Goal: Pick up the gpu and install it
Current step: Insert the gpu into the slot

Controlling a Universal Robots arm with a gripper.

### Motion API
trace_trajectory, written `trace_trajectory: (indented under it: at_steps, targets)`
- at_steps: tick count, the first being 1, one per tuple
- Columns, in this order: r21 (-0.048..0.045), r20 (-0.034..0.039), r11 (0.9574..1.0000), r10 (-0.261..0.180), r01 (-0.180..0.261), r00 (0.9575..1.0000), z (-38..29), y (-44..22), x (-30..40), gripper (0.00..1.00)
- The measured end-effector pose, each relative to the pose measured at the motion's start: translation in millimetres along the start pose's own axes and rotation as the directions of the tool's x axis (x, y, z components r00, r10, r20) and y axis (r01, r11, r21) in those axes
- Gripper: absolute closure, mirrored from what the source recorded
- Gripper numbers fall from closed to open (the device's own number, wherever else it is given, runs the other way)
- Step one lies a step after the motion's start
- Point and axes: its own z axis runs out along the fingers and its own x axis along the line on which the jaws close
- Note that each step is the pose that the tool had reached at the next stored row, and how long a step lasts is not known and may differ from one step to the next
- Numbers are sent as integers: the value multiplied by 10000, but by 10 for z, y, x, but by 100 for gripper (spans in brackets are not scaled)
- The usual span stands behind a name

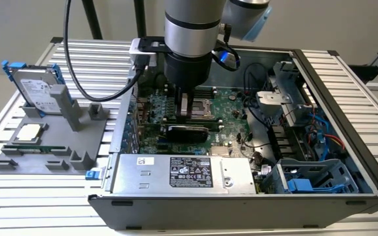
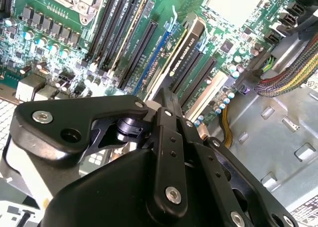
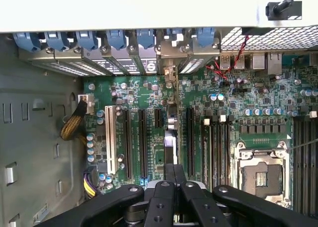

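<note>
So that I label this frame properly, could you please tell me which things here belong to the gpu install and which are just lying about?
Job in hand: gpu, standing on the motherboard in the open case; gripper directly above it.

Lying about: hard drive, processor, memory stick, all on the grey holder outside the case.

The arm (image 1: 187,29) is a thick silver-grey tube with a darker band near its top, a pale blue-grey cap at the joint beside it, and a black cylinder below the tube. A black cable (image 1: 77,59) loops down next to it, and a small blue-and-black cable curls at the wrist. In both wrist views the pincer (image 2: 166,108) is matte black, built of flat linked bars with rounded ends, joined by silver screws (image 2: 172,194) and pivot pins.
</note>
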Motion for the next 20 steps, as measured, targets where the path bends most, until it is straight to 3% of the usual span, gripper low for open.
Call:
trace_trajectory:
  at_steps: [7,20]
  targets:
    - [0,-1,10000,2,-2,10000,1,60,4,100]
    - [0,0,10000,2,-2,10000,5,311,18,100]
